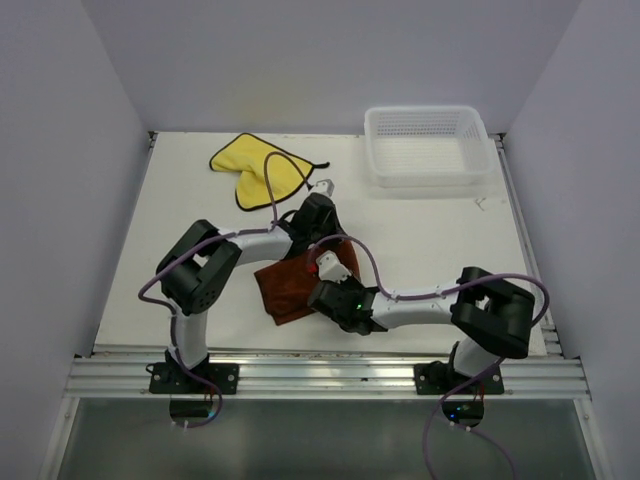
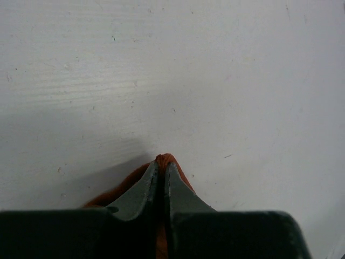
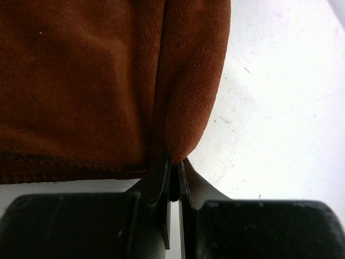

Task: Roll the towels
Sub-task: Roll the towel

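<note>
The rust-brown towel [image 1: 285, 290] lies near the table's front middle, partly under both wrists. My left gripper [image 1: 333, 240] is shut on the towel's far corner. In the left wrist view a peak of brown cloth [image 2: 183, 179] pokes out past the gripper's [image 2: 161, 163] closed tips. My right gripper [image 1: 325, 270] is shut on a folded edge at the near side. The right wrist view shows that fold of the brown towel [image 3: 81, 81] pinched in the gripper [image 3: 175, 162]. The yellow towel [image 1: 258, 168] with dark edging lies crumpled at the back left, untouched.
A white mesh basket [image 1: 425, 115] stands at the back right corner. A small white camera mount sits on the left wrist. Both forearms cross over the middle of the table [image 1: 440, 240]. Grey walls close in the sides and back.
</note>
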Robot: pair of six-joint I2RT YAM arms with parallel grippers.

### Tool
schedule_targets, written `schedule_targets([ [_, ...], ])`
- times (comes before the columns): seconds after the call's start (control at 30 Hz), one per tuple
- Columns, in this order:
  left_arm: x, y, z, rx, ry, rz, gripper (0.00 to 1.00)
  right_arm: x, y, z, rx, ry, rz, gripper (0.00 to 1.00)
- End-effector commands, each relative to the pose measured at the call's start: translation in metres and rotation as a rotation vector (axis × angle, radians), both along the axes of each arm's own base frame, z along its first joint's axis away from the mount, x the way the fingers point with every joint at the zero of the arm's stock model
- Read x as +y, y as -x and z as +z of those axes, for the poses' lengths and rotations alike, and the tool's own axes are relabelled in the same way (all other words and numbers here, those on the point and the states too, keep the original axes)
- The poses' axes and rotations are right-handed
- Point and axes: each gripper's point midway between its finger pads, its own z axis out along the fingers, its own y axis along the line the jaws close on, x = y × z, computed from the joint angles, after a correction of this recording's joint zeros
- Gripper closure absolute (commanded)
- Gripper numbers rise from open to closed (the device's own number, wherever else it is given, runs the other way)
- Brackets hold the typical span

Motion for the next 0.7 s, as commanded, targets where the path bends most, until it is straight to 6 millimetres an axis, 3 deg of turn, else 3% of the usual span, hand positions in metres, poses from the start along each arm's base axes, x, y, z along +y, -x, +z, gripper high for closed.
schedule_targets([
  [0.0, 0.002, -0.023, 0.046, -0.136, 0.105, 0.059, 1.00, 0.001, -0.006, 0.016, -0.091, 0.100, -0.007, 1.00],
  [0.33, 0.014, -0.017, 0.035, -0.128, 0.084, 0.061, 1.00, 0.019, 0.000, 0.004, -0.106, 0.263, 0.042, 1.00],
  [0.67, 0.041, -0.009, 0.018, -0.092, 0.037, 0.080, 1.00, 0.027, 0.001, -0.008, -0.086, 0.346, 0.058, 1.00],
])
